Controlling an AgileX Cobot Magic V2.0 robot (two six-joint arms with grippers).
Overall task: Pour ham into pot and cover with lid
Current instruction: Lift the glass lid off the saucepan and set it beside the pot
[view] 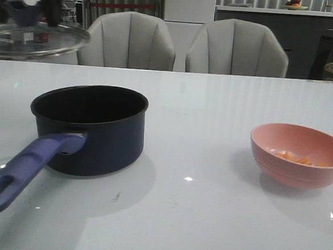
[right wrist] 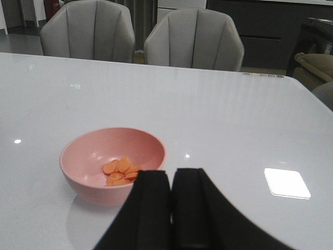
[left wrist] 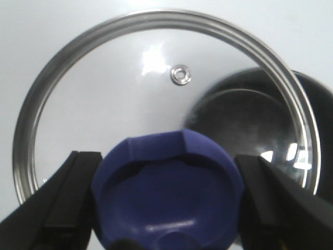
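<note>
The dark navy pot (view: 89,128) stands uncovered on the table at the left, its purple-blue handle (view: 23,172) pointing toward the near left. High at the far left hangs the glass lid (view: 35,38), held by its blue knob (left wrist: 166,190) between the fingers of my left gripper (left wrist: 166,200), which is shut on it. Through the glass in the left wrist view, the pot (left wrist: 250,125) lies below and off to one side. Orange ham (right wrist: 122,172) pieces lie in the pink bowl (right wrist: 112,164) at the right. My right gripper (right wrist: 171,177) is shut and empty, just short of the bowl.
Two grey chairs (view: 183,46) stand behind the table's far edge. The white tabletop (view: 202,104) stretches between pot and bowl. A bright light patch (right wrist: 286,182) reflects on the table beside the right gripper.
</note>
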